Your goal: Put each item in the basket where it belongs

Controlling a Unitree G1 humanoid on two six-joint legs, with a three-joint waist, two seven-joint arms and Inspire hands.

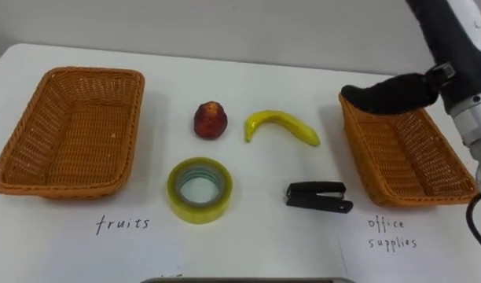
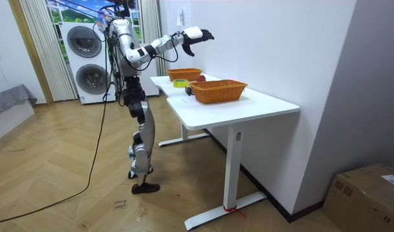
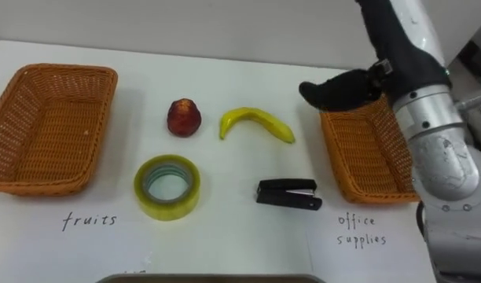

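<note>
Two baskets stand on the table (image 1: 248,244) in the left eye view: the left basket (image 1: 60,191) marked fruits, the right basket (image 1: 417,196) marked office supplies. Between them lie a red fruit (image 1: 211,120) and a banana (image 1: 281,126) farther back, with tape (image 1: 178,196) and a stapler (image 1: 317,196) nearer. The right hand (image 1: 390,93) hovers over the right basket's far left corner, fingers loosely extended, holding nothing.

Room view: the robot stands upright at the table's side, right arm raised over it.

Right eye view: the four things lie apart, none in a basket.
</note>
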